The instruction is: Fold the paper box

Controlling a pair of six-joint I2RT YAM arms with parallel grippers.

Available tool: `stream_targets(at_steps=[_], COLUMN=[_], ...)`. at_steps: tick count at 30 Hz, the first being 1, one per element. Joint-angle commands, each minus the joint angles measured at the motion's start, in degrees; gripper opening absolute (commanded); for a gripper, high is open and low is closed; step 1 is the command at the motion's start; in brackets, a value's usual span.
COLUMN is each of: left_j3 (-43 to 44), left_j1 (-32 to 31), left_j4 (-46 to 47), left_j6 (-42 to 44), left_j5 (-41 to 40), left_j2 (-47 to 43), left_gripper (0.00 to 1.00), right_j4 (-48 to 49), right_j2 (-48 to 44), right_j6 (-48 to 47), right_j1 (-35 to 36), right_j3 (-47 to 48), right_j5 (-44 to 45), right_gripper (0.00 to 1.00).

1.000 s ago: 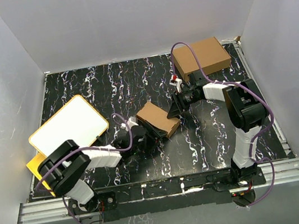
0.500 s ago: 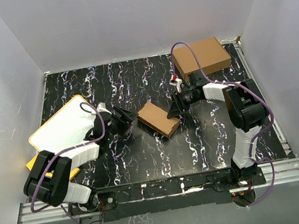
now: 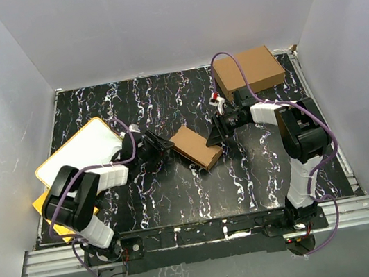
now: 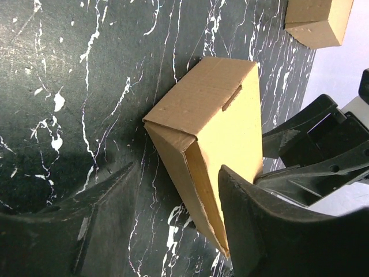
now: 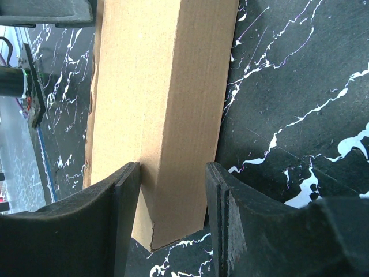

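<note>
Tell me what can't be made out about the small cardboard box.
Left wrist view: a finger of the left gripper hides the lower corner of the paper box.
Right wrist view: the top edge cuts off the box's far end; whether the right gripper actually squeezes it is unclear.
Top view: flaps too small to judge.

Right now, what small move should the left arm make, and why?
Probably ease the left end effector forward to press shut the near end of the paper box. That end shows a gap, the open fingers face it, and the right end effector holds the other end.
</note>
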Motion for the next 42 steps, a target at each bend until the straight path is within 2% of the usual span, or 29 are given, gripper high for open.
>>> stream_targets(at_steps=[1, 4, 13, 21, 25, 27, 29, 32, 37, 40, 42], left_j3=[2.37, 2.85, 4.41, 4.44, 4.14, 3.82, 3.6, 3.18, 0.66, -1.97, -3.98], left_j1=[0.2, 0.22, 0.31, 0.49, 0.49, 0.49, 0.49, 0.44, 0.49, -0.08, -1.25], left_j4=[1.87, 2.27, 1.8, 2.52, 2.49, 2.87, 3.39, 3.55, 4.8, 6.12, 7.35], left_j6=[0.01, 0.0, 0.75, 1.04, 1.07, 1.06, 1.2, 1.89, 2.67, 1.36, -0.22], left_j5=[1.48, 1.5, 0.52, 1.76, 2.02, 2.4, 2.92, 4.22, 6.64, 7.78, 7.79], left_j2=[1.12, 2.27, 4.67, 5.76, 5.03, 4.47, 3.9, 2.56, -1.8, -4.63, -6.27], left_gripper=[0.52, 0.45, 0.43, 0.11, 0.03, 0.03, 0.05, 0.15, 0.44, 0.54, 0.56], right_j4=[-0.73, -0.73, -0.84, -1.02, -1.02, -1.09, -1.1, -1.11, -1.2, -1.14, -1.17], right_j2=[1.87, 1.91, 2.0, 2.09, 2.09, 2.09, 2.02, 2.0, 2.16, 2.26, 2.26], right_j6=[-3.23, -3.21, -3.37, -3.5, -3.5, -3.5, -3.51, -3.5, -3.48, -3.5, -3.5], right_j1=[1.02, 1.03, 1.18, 1.15, 1.12, 1.13, 1.15, 1.11, 1.12, 1.17, 1.15], right_j3=[0.57, 0.61, 0.65, 0.65, 0.7, 0.74, 0.74, 0.79, 0.83, 0.83, 0.86], right_j5=[4.9, 4.87, 4.88, 4.95, 4.92, 4.88, 4.95, 4.87, 4.71, 4.65, 4.69], right_gripper=[0.51, 0.51, 0.51, 0.51, 0.51, 0.51, 0.51, 0.51, 0.51, 0.51, 0.51])
